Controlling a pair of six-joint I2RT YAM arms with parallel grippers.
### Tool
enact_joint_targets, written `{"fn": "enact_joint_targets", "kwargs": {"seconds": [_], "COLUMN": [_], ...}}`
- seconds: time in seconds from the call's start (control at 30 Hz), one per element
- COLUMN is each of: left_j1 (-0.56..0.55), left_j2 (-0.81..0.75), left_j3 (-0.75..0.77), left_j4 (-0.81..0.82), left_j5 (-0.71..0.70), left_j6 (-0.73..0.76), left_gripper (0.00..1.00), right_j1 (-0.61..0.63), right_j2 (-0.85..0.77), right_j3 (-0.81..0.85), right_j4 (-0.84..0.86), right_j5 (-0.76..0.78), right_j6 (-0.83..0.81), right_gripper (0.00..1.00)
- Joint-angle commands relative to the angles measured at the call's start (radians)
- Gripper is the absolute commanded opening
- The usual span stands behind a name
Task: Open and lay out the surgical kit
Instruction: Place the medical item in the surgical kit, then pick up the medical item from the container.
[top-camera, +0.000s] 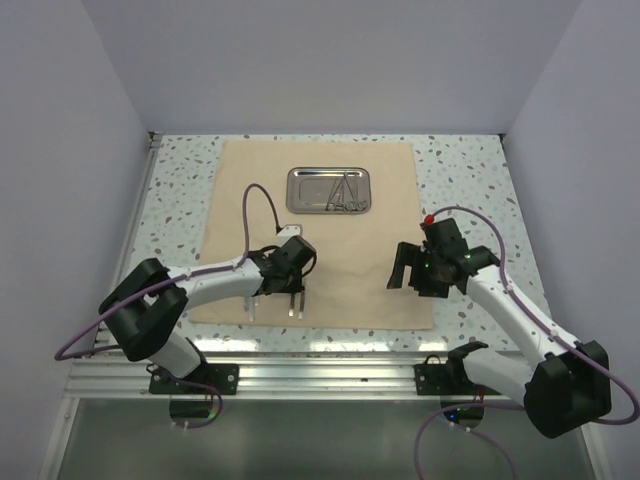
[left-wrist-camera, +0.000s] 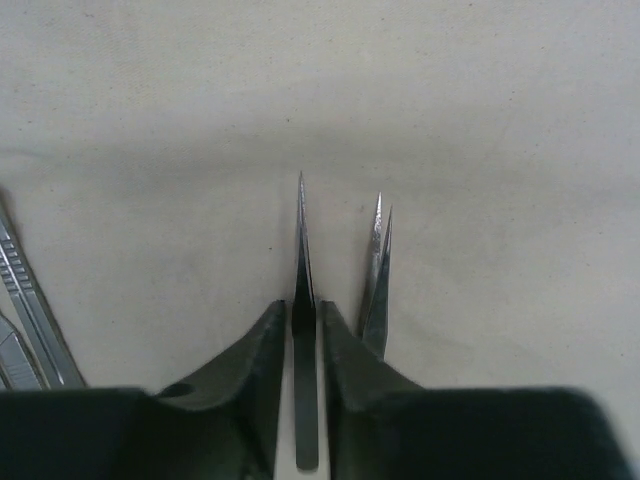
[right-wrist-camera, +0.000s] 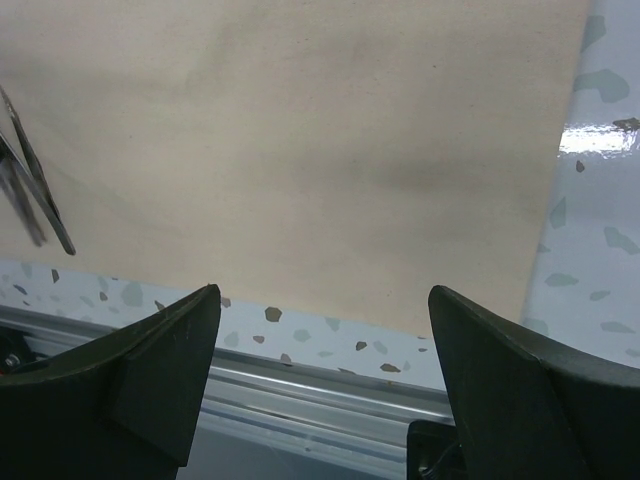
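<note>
The beige cloth wrap (top-camera: 350, 250) lies spread flat on the speckled table. The steel tray (top-camera: 300, 180) sits at its far middle with scissors and other thin instruments (top-camera: 345, 195) in it. My left gripper (top-camera: 290, 293) is low over the cloth's near left part. In the left wrist view its jaws (left-wrist-camera: 303, 305) straddle a thin tweezers (left-wrist-camera: 303, 250) lying on the cloth, with a narrow gap on each side. A second tweezers (left-wrist-camera: 378, 270) lies just right of it, and ridged silver handles (left-wrist-camera: 30, 300) lie at the left. My right gripper (top-camera: 408, 278) is wide open and empty (right-wrist-camera: 325, 300) above the cloth's near right edge.
An aluminium rail (top-camera: 320, 375) runs along the table's near edge and also shows in the right wrist view (right-wrist-camera: 300, 390). Thin instruments (right-wrist-camera: 35, 190) lie at the left of that view. Grey walls close in the table on three sides. Purple cables loop off both arms.
</note>
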Motion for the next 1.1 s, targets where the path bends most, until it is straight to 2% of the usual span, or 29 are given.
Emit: {"fn": "enact_joint_targets", "kwargs": {"seconds": [0.0,0.1,0.23,0.37,0.5,0.63,0.83,0.93,1.07], "left_j1": [-0.006,-0.006,-0.006,0.040,0.136,0.212,0.229,0.241,0.259], "left_j2": [0.009,0.001,-0.004,0.044,0.195,0.370,0.653,0.760,0.839], "left_j3": [0.062,0.104,0.260,0.436,0.601,0.837,1.182,1.323,1.401], "left_j4": [0.011,-0.018,-0.094,-0.134,-0.122,-0.133,-0.194,-0.213,-0.194], "left_j5": [-0.003,-0.006,-0.048,-0.082,-0.038,0.003,0.031,0.054,0.079], "left_j6": [-0.008,0.010,0.052,0.177,0.276,0.360,0.457,0.469,0.474], "left_gripper": [0.32,0.45,0.48,0.50,0.45,0.42,0.42,0.50,0.64], "right_j1": [-0.002,-0.004,-0.004,-0.002,-0.004,-0.004,-0.002,-0.002,-0.002], "right_j2": [0.020,0.040,0.064,0.092,0.118,0.132,0.135,0.130,0.127], "right_j3": [0.012,0.017,0.029,0.061,0.093,0.124,0.150,0.152,0.155], "right_j4": [0.016,0.023,0.034,0.040,0.039,0.030,-0.004,-0.027,-0.053], "right_j5": [0.003,0.006,0.012,0.024,0.032,0.036,0.055,0.075,0.104], "right_j6": [0.007,0.005,0.002,-0.005,-0.015,-0.016,-0.034,-0.042,-0.047], "right_gripper": [0.89,0.89,0.89,0.89,0.89,0.89,0.89,0.89,0.89]}}
